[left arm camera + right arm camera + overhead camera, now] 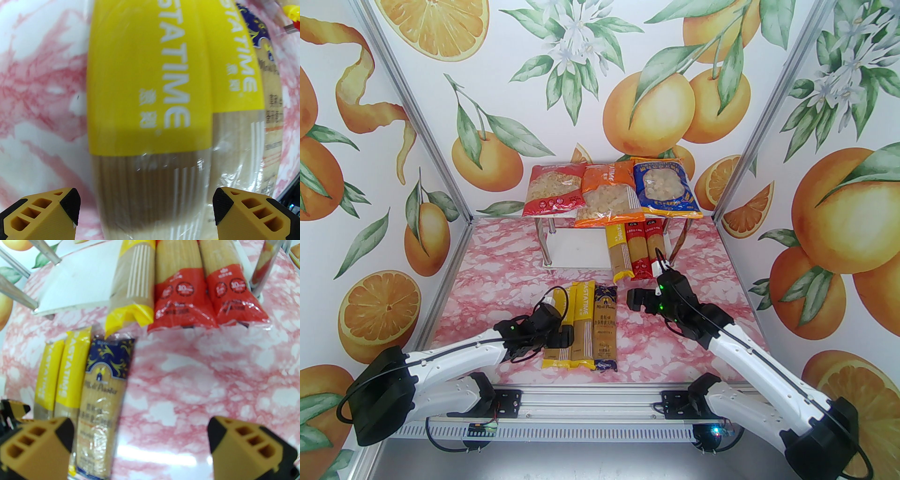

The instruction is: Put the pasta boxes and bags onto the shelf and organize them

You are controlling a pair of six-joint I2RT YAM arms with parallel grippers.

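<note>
The shelf (576, 248) stands at the back. Its top board carries a red bag (553, 190), an orange bag (607, 199) and a blue bag (665, 187). On the lower board (79, 286) lie a yellow spaghetti pack (618, 253) and two red packs (638, 253) (655, 243), their ends overhanging. Two yellow packs (150, 93) (236, 70) and a dark blue-gold pack (604, 328) lie side by side on the table. My left gripper (146, 206) is open, straddling the leftmost yellow pack. Over bare table right of the blue-gold pack (105, 392), my right gripper (140, 436) hangs open.
The pink marbled tabletop (497, 281) has free room left of the shelf and along the right side. Chrome shelf legs (547, 248) stand at the shelf's corners. Printed orange walls close in the back and both sides.
</note>
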